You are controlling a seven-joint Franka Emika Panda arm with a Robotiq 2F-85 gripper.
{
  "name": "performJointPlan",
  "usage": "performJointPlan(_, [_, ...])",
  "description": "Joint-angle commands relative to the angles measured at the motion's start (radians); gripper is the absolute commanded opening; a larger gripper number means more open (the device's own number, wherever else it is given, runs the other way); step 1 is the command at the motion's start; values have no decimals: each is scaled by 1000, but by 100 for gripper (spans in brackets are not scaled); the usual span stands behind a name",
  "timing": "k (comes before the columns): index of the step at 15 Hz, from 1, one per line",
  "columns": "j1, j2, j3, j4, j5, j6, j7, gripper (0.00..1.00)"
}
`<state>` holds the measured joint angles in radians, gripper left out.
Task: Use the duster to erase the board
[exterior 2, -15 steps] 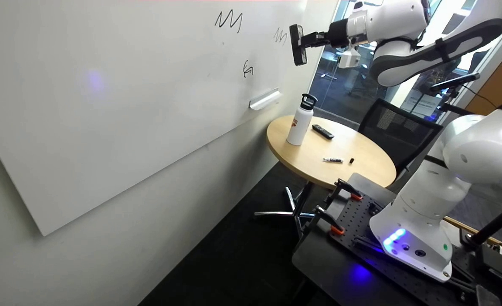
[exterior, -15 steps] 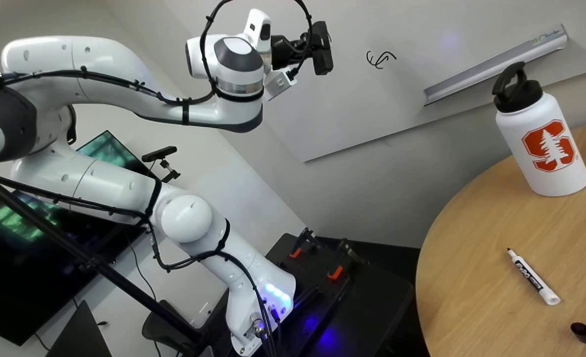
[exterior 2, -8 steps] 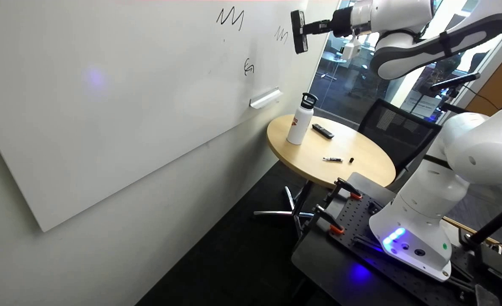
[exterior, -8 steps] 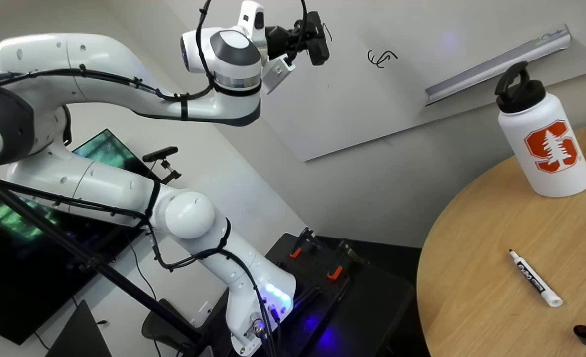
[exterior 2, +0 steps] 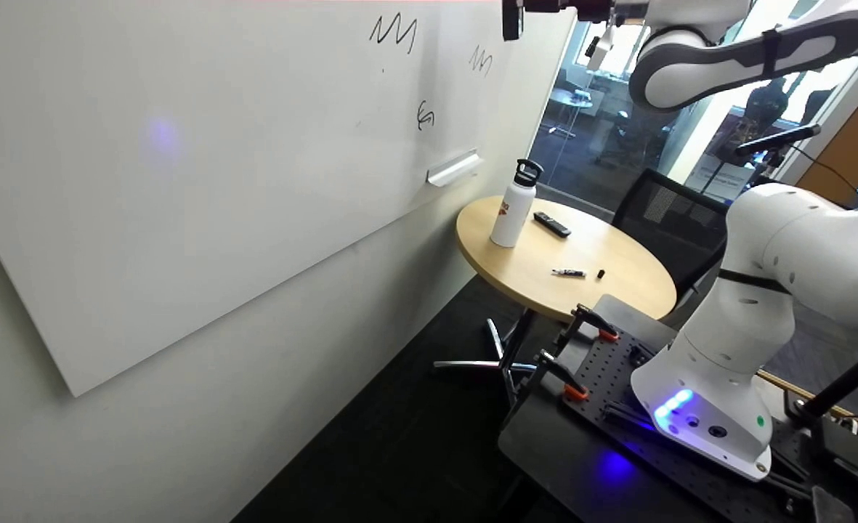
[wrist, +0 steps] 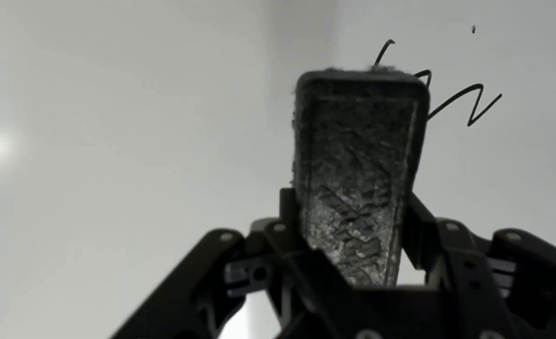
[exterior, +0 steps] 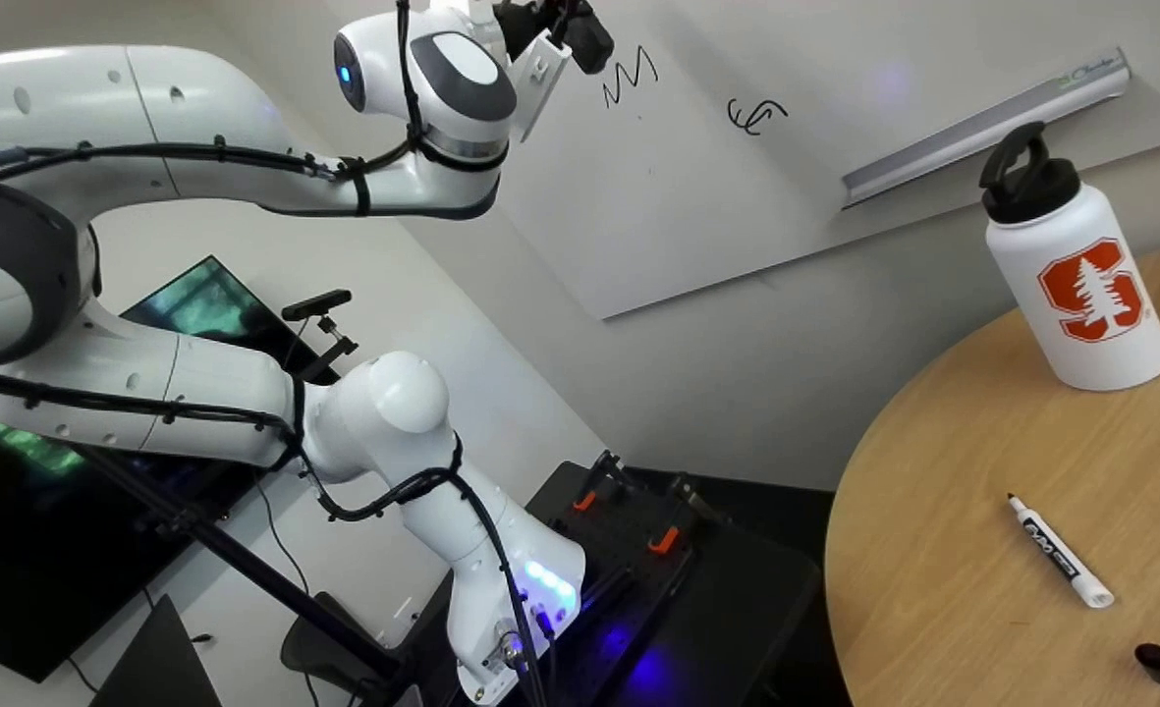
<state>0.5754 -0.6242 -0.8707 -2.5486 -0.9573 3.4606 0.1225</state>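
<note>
The duster (wrist: 358, 155) is a dark rectangular block. It stands up between the fingers of my gripper (wrist: 350, 207), which is shut on its sides. The duster also shows in both exterior views (exterior: 587, 41) (exterior 2: 512, 22), cut off by the top edge in an exterior view. The white board (exterior 2: 240, 181) fills the wall and the wrist view background (wrist: 141, 197). It bears black scribbles (exterior 2: 394, 33) (exterior: 756, 116) and a fainter one (exterior 2: 481, 60). In the wrist view the duster partly covers a zigzag scribble (wrist: 478, 101). The duster appears held off the board.
A grey tray rail (exterior: 982, 128) sits low on the board. A round wooden table (exterior 2: 603, 250) carries a white bottle (exterior: 1080, 285), a marker (exterior: 1061, 550), its cap (exterior: 1154, 663) and a black remote (exterior 2: 552, 224). A black chair (exterior 2: 679, 221) stands behind the table.
My gripper has moved up with the duster in both exterior views, partly leaving the top of the frame. A zigzag scribble on the board has come into sight beside it.
</note>
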Motion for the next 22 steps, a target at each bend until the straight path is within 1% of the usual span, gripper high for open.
performJointPlan(1, [177, -121, -156, 41, 76, 0, -273, 28])
performJointPlan(2, [217, -155, -195, 54, 98, 0, -352, 28])
performJointPlan(4, [269, -208, -257, 66, 158, 0, -506, 28])
performJointPlan(5, [210, -149, -208, 46, 142, 0, -408, 28])
performJointPlan(6, [224, -168, -226, 47, 150, -3, -437, 53])
performJointPlan(7, [222, -174, -228, 44, 151, -4, -437, 53])
performJointPlan(8, [220, -175, -228, 44, 151, -4, -437, 28])
performJointPlan(11, [248, -182, -304, 122, 161, -4, -460, 28])
performJointPlan(13, [282, -195, -383, 189, 168, -4, -476, 28])
performJointPlan(14, [324, -208, -455, 242, 167, -4, -498, 28])
performJointPlan(15, [338, -208, -486, 279, 177, -4, -502, 28])
performJointPlan(16, [376, -221, -539, 320, 175, -4, -523, 28])
performJointPlan(17, [395, -223, -572, 350, 175, -4, -534, 28])
performJointPlan(18, [322, -213, -520, 277, 172, -4, -508, 28])
performJointPlan(19, [338, -222, -544, 294, 172, -4, -512, 53])
performJointPlan(22, [335, -231, -541, 290, 172, -4, -512, 53])
